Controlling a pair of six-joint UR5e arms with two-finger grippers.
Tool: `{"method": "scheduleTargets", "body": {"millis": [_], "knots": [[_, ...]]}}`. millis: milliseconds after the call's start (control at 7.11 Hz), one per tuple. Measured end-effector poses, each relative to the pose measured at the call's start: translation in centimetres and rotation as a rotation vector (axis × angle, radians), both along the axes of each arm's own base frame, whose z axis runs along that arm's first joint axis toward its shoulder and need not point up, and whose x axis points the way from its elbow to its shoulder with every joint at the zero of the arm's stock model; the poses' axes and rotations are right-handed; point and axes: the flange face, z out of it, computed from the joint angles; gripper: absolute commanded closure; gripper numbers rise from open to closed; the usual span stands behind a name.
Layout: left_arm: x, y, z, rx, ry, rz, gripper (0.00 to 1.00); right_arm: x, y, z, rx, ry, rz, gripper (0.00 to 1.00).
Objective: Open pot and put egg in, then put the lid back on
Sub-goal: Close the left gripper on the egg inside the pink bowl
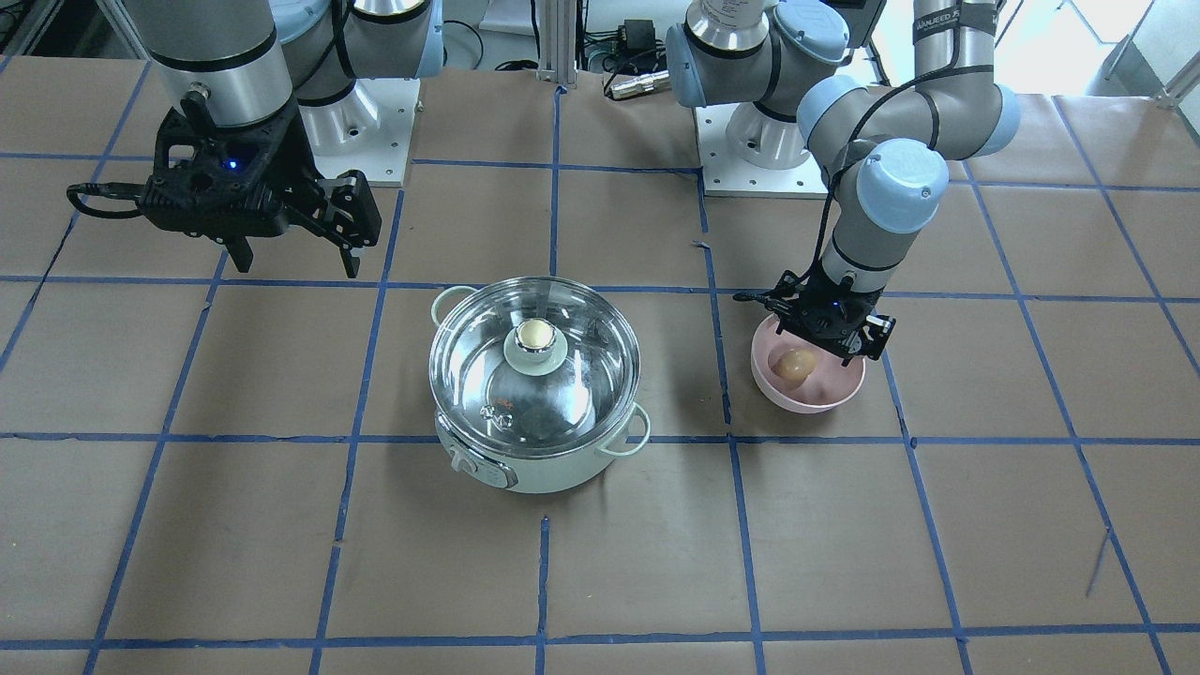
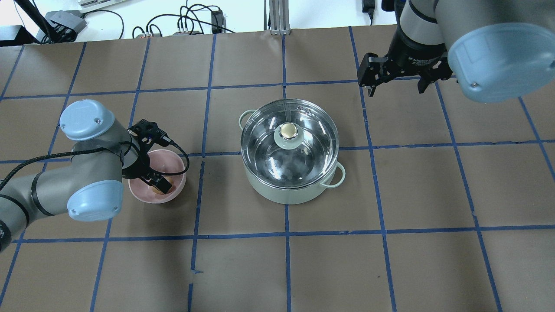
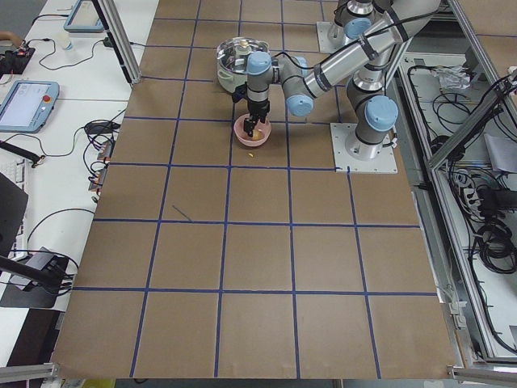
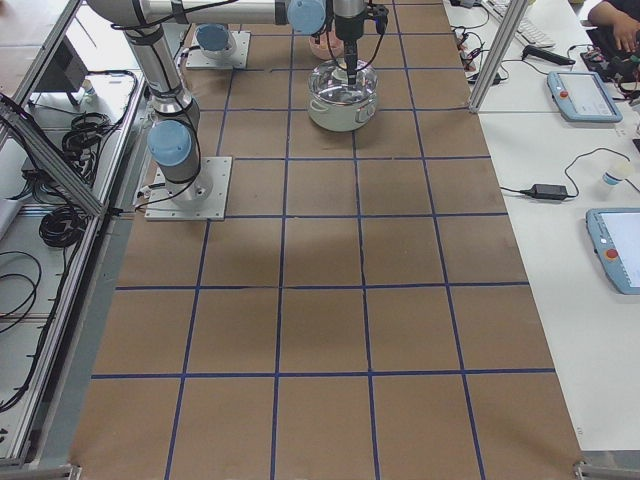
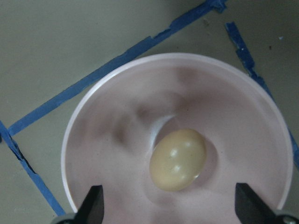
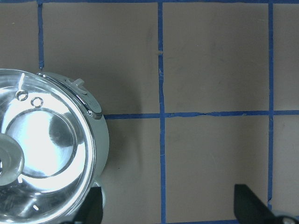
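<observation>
Egg (image 5: 178,159) sits in pink bowl (image 5: 117,107) straight under the open left claw (image 5: 170,207), between its fingers (image 5: 93,206), long axis skewed across them; right claw (image 1: 295,265) open, empty, beside pot (image 1: 534,469), lid (image 1: 586,375) on

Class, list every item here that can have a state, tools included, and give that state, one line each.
pot: closed, lid on, upright.
lid: seated on the pot, not held.
egg: loose in the pink bowl, not gripped.
pink bowl: upright, holding the egg.
left tool: open, above the egg.
right tool: open, empty, away from the pot.
</observation>
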Motion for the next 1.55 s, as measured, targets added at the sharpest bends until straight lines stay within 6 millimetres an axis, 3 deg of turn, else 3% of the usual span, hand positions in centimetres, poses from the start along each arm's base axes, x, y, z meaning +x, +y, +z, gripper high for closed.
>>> {"method": "scheduleTargets", "body": {"millis": [984,1547], "knots": [[-0.2,0.0,-0.6,0.015,0.025,-0.279,0.02,0.0,0.0,0.0,0.002,0.0,0.0,0.0],[-0.4,-0.6,-2.0,0.013,0.044,-0.422,0.02,-0.1,0.1,-0.3,0.005,-0.001,-0.001,0.0]]}}
